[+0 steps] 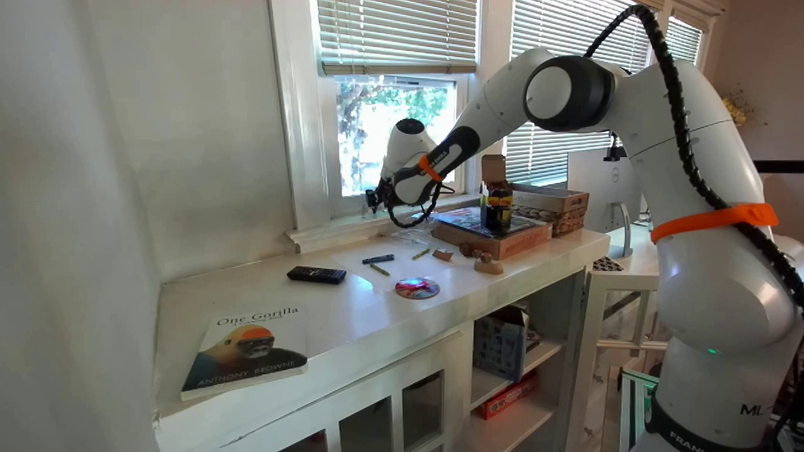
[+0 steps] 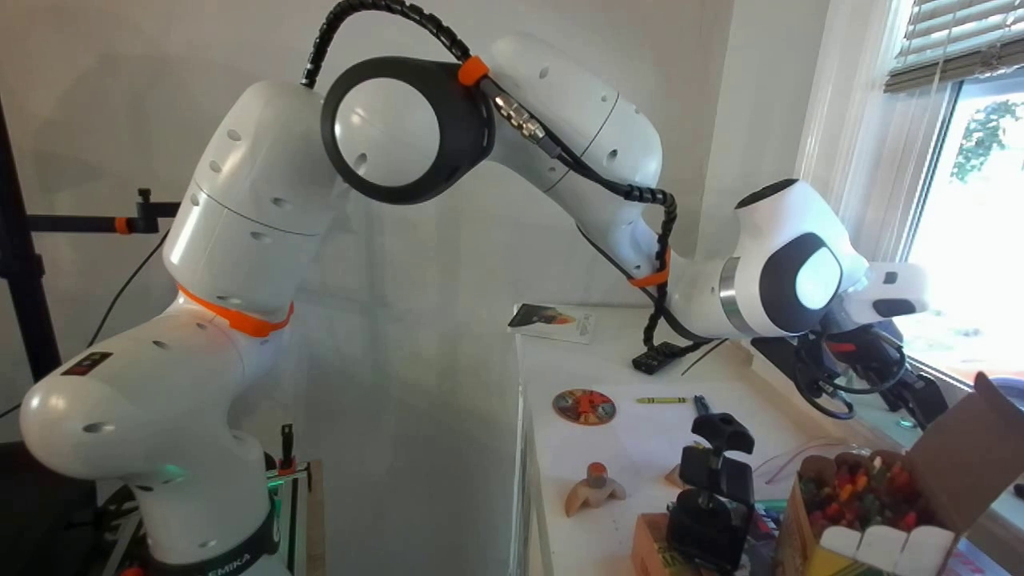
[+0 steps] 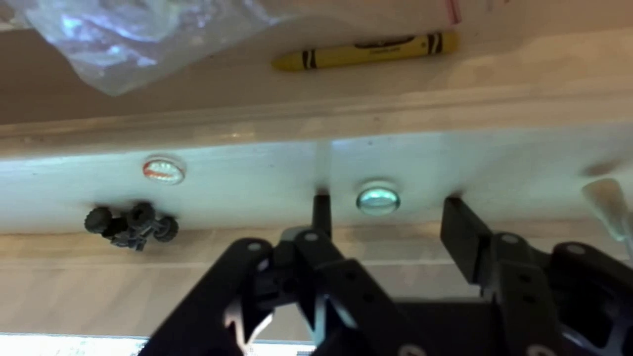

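My gripper (image 3: pixel 387 198) stands open over the pale windowsill (image 3: pixel 257 185) in the wrist view. A small shiny, greenish round piece (image 3: pixel 378 200) lies between the fingertips, with a gap on both sides. To its left on the sill are a silver-and-red round cap (image 3: pixel 164 171) and a small black wheeled toy (image 3: pixel 133 226). A yellow crayon (image 3: pixel 366 51) lies on the lower surface beyond the sill's edge, near a clear plastic bag (image 3: pixel 128 44). At the window, the gripper (image 1: pixel 372 199) shows small and dark in an exterior view; in an exterior view cables partly cover the gripper (image 2: pixel 920 400).
A box of crayons (image 2: pixel 868 488) with its flap up stands close to the arm. On the counter are a remote (image 1: pixel 316 275), a colourful disc (image 1: pixel 417 288), wooden pieces (image 1: pixel 488 265) and a book (image 1: pixel 248 351). A pale-tipped object (image 3: pixel 606 200) sits right of the gripper.
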Controlling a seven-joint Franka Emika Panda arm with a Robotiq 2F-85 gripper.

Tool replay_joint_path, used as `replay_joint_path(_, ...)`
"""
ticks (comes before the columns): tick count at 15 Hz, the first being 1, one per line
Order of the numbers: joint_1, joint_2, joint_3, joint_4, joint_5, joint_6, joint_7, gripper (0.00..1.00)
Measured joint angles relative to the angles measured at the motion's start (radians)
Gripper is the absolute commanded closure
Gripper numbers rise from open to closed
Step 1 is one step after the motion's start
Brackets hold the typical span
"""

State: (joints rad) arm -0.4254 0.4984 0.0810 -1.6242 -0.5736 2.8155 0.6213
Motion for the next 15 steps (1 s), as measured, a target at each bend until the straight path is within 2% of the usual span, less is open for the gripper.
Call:
replay_joint_path(2, -0.001, -0.002, 0.001, 0.0, 0.0, -0.006, 0.0, 0.48)
replay_joint_path(10, -0.005, -0.013, 0.005, 0.0, 0.001, -0.046, 0.0, 0.5)
replay_joint_path(12, 0.05, -0.016, -0.061, -0.002, 0.101, -0.046, -0.063, 0.52)
replay_joint_path(15, 0.14, -0.018, -0.165, -0.006, 0.225, -0.046, -0.15, 0.69)
